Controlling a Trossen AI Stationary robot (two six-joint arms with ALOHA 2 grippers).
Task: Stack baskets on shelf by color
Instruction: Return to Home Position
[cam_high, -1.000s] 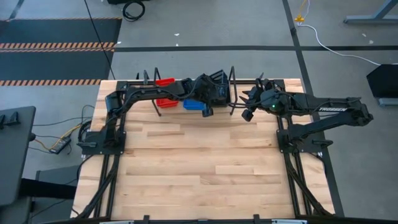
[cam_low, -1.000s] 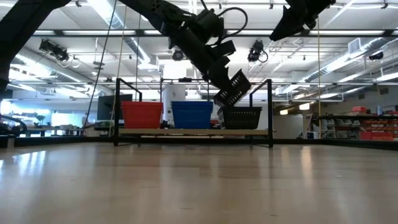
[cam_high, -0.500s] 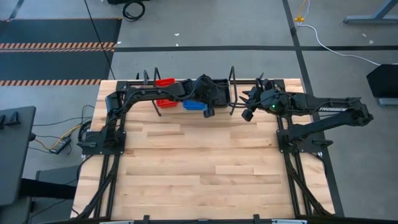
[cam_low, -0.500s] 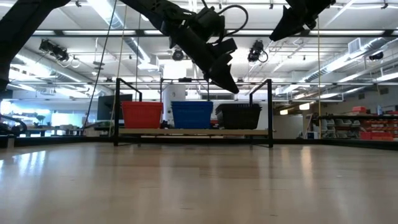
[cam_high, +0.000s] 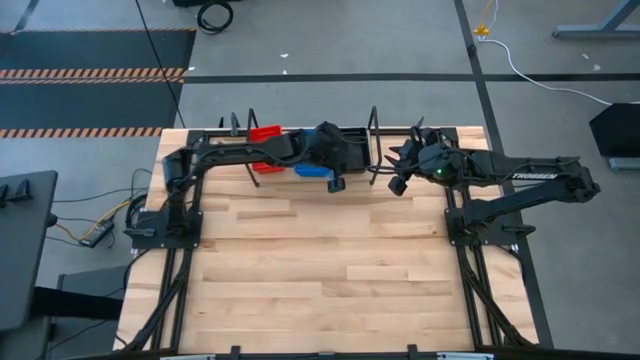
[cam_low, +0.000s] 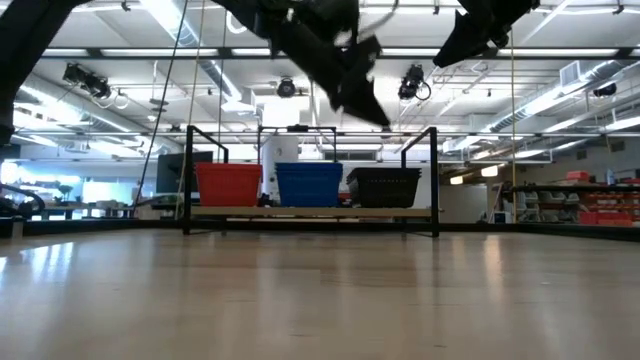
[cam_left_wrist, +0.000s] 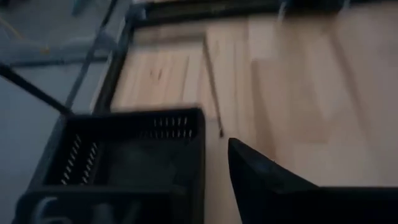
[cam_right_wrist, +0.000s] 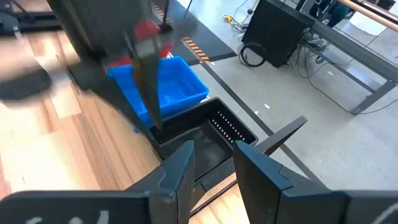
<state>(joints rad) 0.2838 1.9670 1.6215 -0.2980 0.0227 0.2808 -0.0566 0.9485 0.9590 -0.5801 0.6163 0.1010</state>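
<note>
1. On the shelf (cam_low: 310, 211), side by side along its board: red baskets (cam_low: 228, 184) at the end nearer the left arm (cam_high: 230, 152), blue baskets (cam_low: 308, 184) at the middle, black baskets (cam_low: 384, 187) at the end nearer the right arm (cam_high: 520, 180). Grouped so to give each colour its own pile; impossible to count the layers in any pile from here.
2. No basket on the bench (cam_high: 340, 270) in front of the shelf, so sorting judged complete, with only the arms' retreat to do.
3. Above the shelf's black end, clear of the pile: the left jaws. Both fingers in the wrist view, the right one with bare bench next to it and the black pile just beyond. Judged spread, pinching nothing. Held high, probably to avoid catching the pile's rim on the way off.
4. Just past the shelf's black end and higher than its wire uprights (cam_low: 436, 180): the right jaws. Fingers (cam_right_wrist: 177, 168) spread with a plain gap, empty, pointed down toward the black and blue piles. Parked there, likely to leave the shelf free for the other arm.
5. Next, by judgement: draw both arms back from the shelf without dipping, since a brush against an upright or the black pile could knock a pile askew.
</note>
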